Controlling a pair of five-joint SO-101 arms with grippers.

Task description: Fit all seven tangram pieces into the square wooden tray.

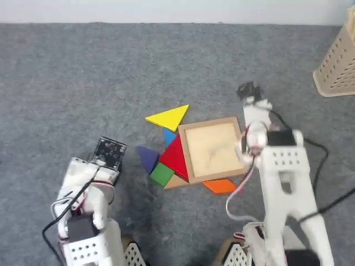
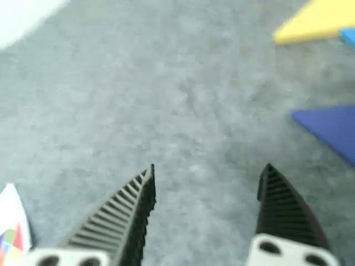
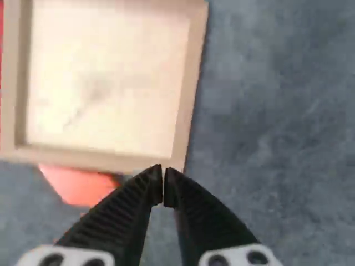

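The square wooden tray [image 1: 213,149] lies mid-table with nothing in it. Along its left and near sides sit a yellow triangle [image 1: 169,117], a light blue piece [image 1: 168,136], a red triangle [image 1: 176,157], a dark blue piece [image 1: 147,158], a green square [image 1: 162,174], a tan triangle [image 1: 176,182] and an orange parallelogram [image 1: 220,186]. My right gripper [image 3: 162,180] is shut and empty, its tips just off the tray [image 3: 108,83] corner beside the orange piece [image 3: 80,185]. My left gripper [image 2: 208,177] is open over bare carpet, short of the dark blue piece [image 2: 330,127] and yellow triangle [image 2: 319,22].
Grey carpet covers the table. A beige perforated basket [image 1: 339,64] stands at the far right edge. The right arm [image 1: 280,158] rises beside the tray's right side, trailing cables. The left arm [image 1: 89,205] sits at the near left, with open carpet beyond it.
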